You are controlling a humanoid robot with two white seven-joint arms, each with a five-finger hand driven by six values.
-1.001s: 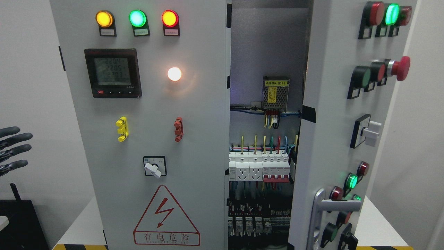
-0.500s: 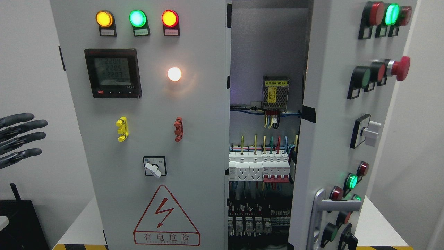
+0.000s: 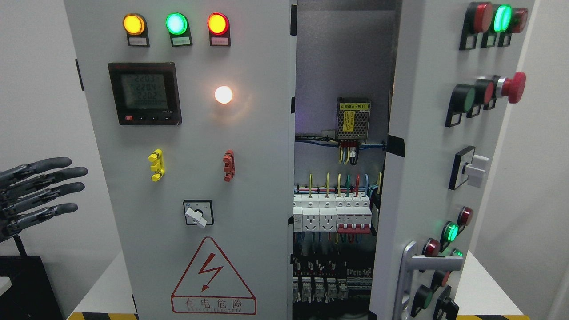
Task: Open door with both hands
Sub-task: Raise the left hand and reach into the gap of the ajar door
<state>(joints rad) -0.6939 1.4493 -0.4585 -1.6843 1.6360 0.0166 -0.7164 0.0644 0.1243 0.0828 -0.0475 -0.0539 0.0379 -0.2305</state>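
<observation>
White wall behind, cabinet on a table. My left hand (image 3: 38, 189) sits lower left, fingers spread, empty. The right door (image 3: 426, 155) stands ajar far right, its handle's lever running level at lower right.

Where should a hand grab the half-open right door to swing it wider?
Probably the silver handle low on the right door: its level bar stands off the panel, so fingers can hook behind it. Come from the front, toward the door's free edge. The left hand is open, far left of the cabinet.
</observation>
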